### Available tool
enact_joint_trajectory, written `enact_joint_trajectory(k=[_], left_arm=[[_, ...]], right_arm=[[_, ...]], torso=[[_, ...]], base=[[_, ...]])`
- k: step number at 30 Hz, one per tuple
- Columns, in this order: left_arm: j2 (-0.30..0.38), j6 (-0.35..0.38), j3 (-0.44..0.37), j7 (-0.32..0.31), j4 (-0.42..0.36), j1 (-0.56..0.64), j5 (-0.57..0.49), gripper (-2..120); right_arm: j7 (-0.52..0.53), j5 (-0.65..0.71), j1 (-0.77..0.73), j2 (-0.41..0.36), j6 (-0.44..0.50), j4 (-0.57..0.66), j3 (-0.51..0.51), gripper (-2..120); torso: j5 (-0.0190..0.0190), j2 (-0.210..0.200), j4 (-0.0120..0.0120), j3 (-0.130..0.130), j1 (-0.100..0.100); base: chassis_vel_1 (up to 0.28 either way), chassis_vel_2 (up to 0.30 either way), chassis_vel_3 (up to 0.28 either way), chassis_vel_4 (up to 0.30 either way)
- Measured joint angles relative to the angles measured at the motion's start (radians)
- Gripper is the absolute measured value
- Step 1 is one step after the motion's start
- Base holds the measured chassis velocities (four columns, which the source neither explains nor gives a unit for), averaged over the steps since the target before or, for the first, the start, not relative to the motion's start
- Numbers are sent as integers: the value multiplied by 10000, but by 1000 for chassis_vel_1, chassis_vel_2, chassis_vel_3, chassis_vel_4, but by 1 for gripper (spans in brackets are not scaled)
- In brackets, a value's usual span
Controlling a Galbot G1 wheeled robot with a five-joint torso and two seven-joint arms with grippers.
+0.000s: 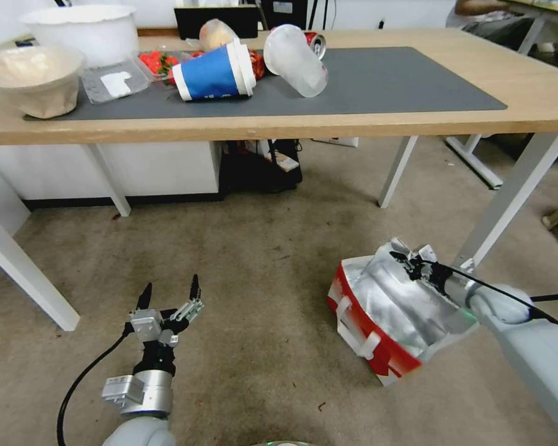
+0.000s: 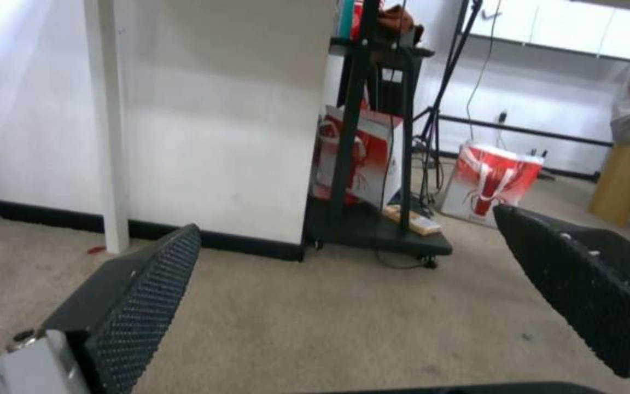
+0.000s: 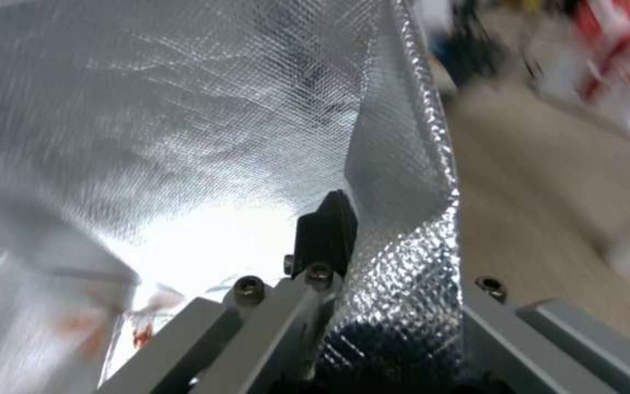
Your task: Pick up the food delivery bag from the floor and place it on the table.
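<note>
Right gripper [image 1: 415, 263] pinched shut on red-and-white foil-lined food delivery bag [image 1: 384, 313]; lift slowly, rim could tear.

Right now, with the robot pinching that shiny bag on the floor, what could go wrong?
The right gripper pinches only the thin foil edge of the food delivery bag, not the white strap handles, so the foil might tear or slip when lifted. The bag stands upright on the floor close to a table leg, so it may bump it going up. On the table, tipped cups crowd part of the mat.
</note>
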Motion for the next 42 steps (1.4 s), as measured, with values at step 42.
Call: enact_joint_trajectory(k=[42], left_arm=[[-139,146,-206,-224,-579,70,-116,100]], right_arm=[[-6213,4281,-912,536,-910,2300,825,0]], torso=[[1,0,3,1,1]], base=[[0,0,0,0]])
